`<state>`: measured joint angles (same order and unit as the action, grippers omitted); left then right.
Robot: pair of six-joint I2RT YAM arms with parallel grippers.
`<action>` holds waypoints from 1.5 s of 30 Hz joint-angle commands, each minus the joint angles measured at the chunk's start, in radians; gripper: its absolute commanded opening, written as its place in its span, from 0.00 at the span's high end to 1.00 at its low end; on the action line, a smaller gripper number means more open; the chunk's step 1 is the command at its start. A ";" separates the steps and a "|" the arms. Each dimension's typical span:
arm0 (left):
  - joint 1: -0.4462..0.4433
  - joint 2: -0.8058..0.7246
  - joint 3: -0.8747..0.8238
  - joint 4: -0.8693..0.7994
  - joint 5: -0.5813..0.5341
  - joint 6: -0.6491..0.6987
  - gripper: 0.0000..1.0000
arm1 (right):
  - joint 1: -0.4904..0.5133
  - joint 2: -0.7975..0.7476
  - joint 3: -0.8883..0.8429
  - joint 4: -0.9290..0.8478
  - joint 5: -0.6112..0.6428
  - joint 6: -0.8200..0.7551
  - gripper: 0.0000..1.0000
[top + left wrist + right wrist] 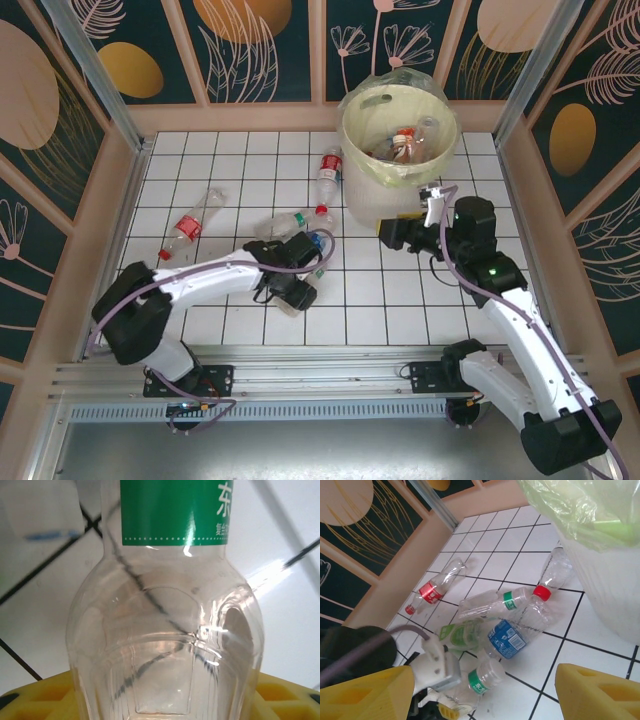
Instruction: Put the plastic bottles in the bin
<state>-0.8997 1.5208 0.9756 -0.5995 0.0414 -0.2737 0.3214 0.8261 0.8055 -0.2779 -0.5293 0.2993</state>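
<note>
A clear bottle with a green label (170, 630) lies on the white tiles between my left gripper's (297, 292) yellow fingers (30, 700), which press on both its sides. The same bottle (482, 677) appears in the right wrist view. Beyond it lies a cluster: a blue-labelled bottle (507, 637), a clear one with a green band (492, 602) and a crushed green-labelled one (460, 632). Two red-labelled bottles (185, 232) (328, 168) lie apart. The cream bin (370, 195) holds several bottles (405, 145). My right gripper (395, 235) hangs open and empty beside the bin.
The tiled floor is boxed in by pale wooden walls (250, 118) and a metal post (95, 70). The bin's clear bag (580, 510) hangs over its rim. One red-labelled bottle (555, 570) lies beside the bin's wall. Open tiles lie right of the cluster.
</note>
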 commanded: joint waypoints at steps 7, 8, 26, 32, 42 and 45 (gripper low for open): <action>-0.005 -0.232 -0.071 0.411 0.255 -0.149 0.42 | 0.046 -0.021 -0.100 0.272 -0.091 0.237 0.23; -0.005 -0.240 -0.077 0.439 0.265 -0.155 0.42 | 0.059 -0.012 -0.100 0.291 -0.102 0.238 0.22; -0.005 -0.302 -0.189 0.814 0.388 -0.248 0.43 | 0.195 0.118 -0.068 0.380 -0.074 0.237 0.21; -0.005 -0.275 -0.196 0.850 0.399 -0.249 0.42 | 0.203 0.133 -0.065 0.417 -0.101 0.250 0.37; -0.005 -0.244 -0.186 0.872 0.406 -0.249 0.39 | 0.206 0.135 -0.045 0.402 -0.085 0.243 0.59; -0.005 -0.247 -0.180 0.871 0.396 -0.249 0.27 | 0.206 0.131 -0.025 0.372 -0.070 0.226 0.62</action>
<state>-0.8997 1.2697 0.7898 0.2272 0.4191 -0.5285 0.5209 0.9592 0.7296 0.0875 -0.6128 0.5484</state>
